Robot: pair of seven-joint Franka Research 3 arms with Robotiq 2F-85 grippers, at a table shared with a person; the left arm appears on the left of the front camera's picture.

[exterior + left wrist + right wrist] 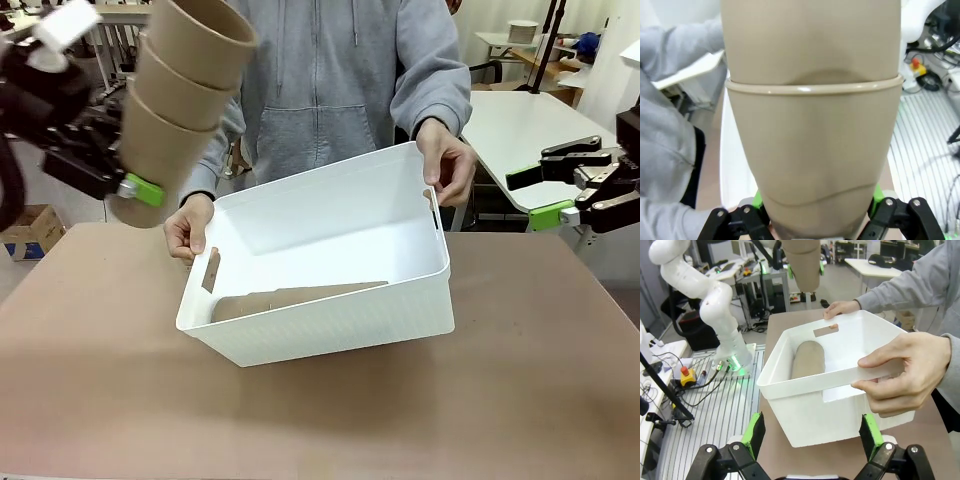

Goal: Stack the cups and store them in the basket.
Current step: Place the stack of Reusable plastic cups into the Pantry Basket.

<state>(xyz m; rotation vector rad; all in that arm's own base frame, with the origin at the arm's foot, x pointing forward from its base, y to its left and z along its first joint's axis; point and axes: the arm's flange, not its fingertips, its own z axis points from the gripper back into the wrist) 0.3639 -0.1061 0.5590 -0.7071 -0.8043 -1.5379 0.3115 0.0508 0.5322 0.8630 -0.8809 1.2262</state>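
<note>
At upper left of front view: left gripper (128, 180) clamps stack of cups (178, 95) near its base, tilted | basket (330, 325) mid-frame, tipped by person's hands (448, 165), another stack lying inside | cups light, thin-walled, probably crushable: grip low, gently | right gripper (548, 195) open, empty.

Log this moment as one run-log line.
left gripper: shut on stacked cups | right gripper: open | person's hands: tilting basket | cups inside

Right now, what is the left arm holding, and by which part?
The left gripper holds a stack of cups, fingers clamped on the bottom cup's lower end.
</note>
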